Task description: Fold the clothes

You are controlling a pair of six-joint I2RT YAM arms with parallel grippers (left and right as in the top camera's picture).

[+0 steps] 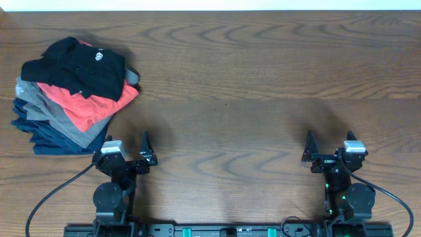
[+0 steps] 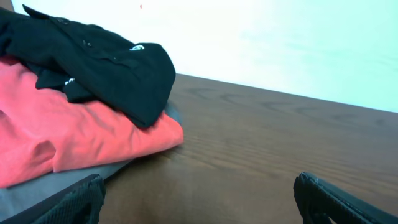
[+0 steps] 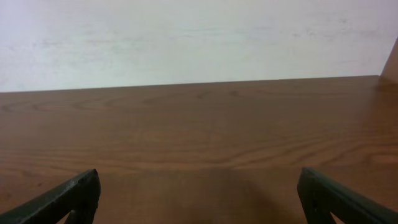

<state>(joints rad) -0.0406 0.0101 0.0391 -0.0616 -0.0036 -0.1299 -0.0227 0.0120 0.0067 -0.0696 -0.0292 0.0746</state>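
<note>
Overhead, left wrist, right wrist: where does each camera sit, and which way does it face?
Overhead: above the table, looking down; pile, left gripper and right gripper show.
Left wrist: on left arm, facing forward toward pile; own fingers show.
Right wrist: on right arm, facing forward over table to wall; own fingers show.
Shared: overhead and left wrist both see the black garment.
</note>
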